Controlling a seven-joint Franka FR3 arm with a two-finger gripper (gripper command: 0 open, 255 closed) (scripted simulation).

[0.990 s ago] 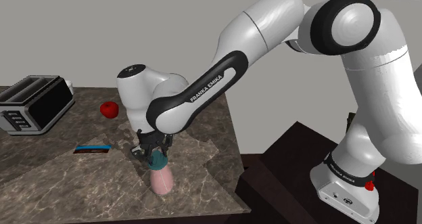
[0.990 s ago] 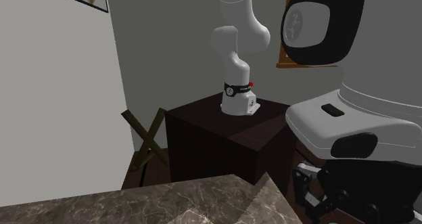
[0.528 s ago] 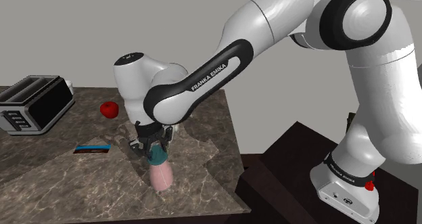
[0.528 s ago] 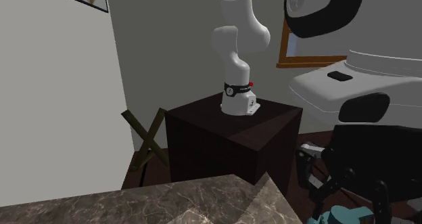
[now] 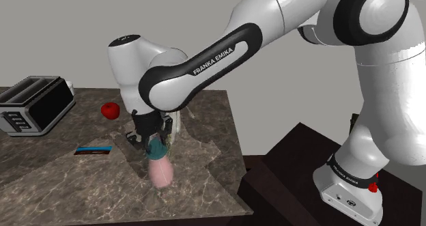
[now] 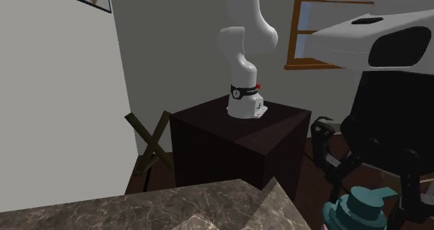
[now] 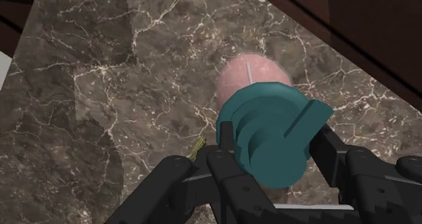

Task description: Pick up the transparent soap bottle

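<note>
Vs. 1 s ago the gripper [image 7: 274, 148] is raised and the teal pump cap [image 6: 362, 206] has entered the second exterior view: lift judged begun. The pink soap bottle [image 5: 160, 173] is clamped at its cap betw. the fingers, just above the marble counter [image 5: 211, 132]. "FRANKA EMIKA" is read on the arm [image 5: 218, 50].
</note>
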